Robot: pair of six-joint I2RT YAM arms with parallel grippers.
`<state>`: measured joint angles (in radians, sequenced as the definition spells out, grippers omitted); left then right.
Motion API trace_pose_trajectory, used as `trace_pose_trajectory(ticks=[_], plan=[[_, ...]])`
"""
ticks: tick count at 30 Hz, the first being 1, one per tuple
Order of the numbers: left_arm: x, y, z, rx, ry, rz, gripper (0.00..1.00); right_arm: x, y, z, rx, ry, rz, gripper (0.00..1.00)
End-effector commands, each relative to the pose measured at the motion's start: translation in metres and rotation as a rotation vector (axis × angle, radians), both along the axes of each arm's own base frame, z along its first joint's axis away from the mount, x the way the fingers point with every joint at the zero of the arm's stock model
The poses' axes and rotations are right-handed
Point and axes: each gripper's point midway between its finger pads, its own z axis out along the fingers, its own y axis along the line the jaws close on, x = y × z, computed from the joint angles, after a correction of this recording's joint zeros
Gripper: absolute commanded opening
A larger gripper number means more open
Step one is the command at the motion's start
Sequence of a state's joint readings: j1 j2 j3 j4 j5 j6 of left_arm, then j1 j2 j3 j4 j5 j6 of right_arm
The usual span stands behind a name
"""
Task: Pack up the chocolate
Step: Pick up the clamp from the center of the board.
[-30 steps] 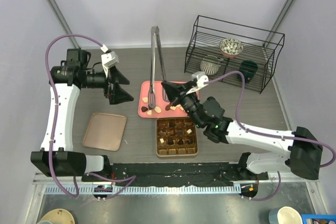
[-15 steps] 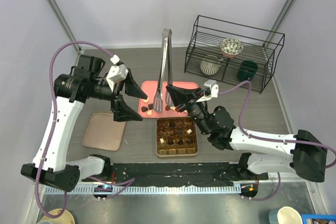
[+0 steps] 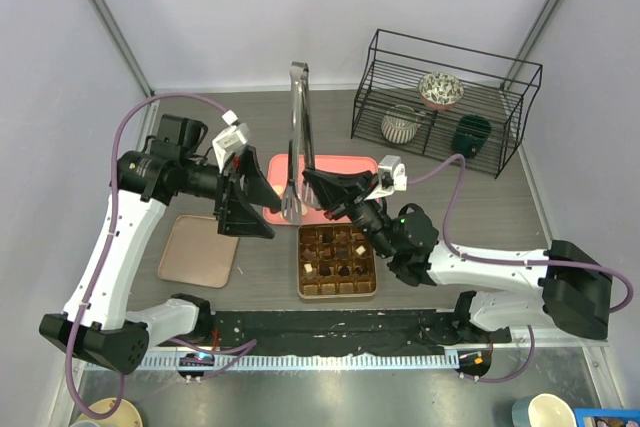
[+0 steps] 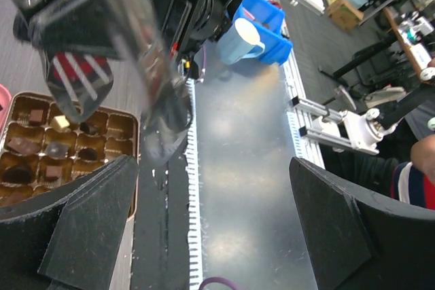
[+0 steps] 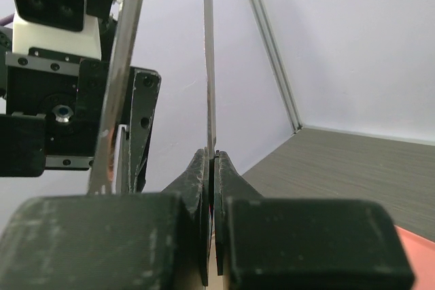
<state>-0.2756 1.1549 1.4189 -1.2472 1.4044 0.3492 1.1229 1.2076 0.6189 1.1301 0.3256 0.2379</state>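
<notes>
Dark, mid-brown and cream chocolate (image 3: 335, 247) fills several cells of the gold-brown gridded box (image 3: 338, 289), also seen as chocolate (image 4: 27, 146) in the box (image 4: 129, 123) from the left wrist. My right gripper (image 3: 318, 185) (image 5: 212, 161) is shut on one arm of the metal tongs (image 3: 297, 127) (image 5: 208, 52), which stand steeply over the pink tray (image 3: 345, 162). Their tips (image 3: 292, 212) hang at the tray's near edge. My left gripper (image 3: 270, 215) (image 4: 211, 236) is open just left of those tips, holding nothing. A light chocolate on the tray is partly hidden.
A flat tan lid (image 3: 198, 250) lies left of the box. A black wire rack (image 3: 445, 97) with bowls and cups stands at the back right. Off the near edge, the left wrist view shows a blue mug (image 4: 241, 39) and blue bins.
My left arm has swung in to the right, toward the tongs. The right gripper has shifted left with the tongs, whose top leaned right and then came back left.
</notes>
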Motion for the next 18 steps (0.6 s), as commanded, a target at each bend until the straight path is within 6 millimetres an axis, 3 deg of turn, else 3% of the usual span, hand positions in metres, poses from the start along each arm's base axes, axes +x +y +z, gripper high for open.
trace_pose_trajectory(ticks=[1,11,18], plan=[[-0.007,-0.004,0.022,-0.077,0.008,-0.049,1.00,-0.008,0.004,0.042,0.119,-0.071,0.040,0.01],[-0.008,-0.006,0.021,-0.102,0.014,-0.076,0.96,-0.007,0.024,0.049,0.206,-0.046,0.113,0.01],[-0.012,-0.005,0.027,-0.144,0.045,-0.128,0.71,-0.012,0.031,0.048,0.250,-0.027,0.167,0.01]])
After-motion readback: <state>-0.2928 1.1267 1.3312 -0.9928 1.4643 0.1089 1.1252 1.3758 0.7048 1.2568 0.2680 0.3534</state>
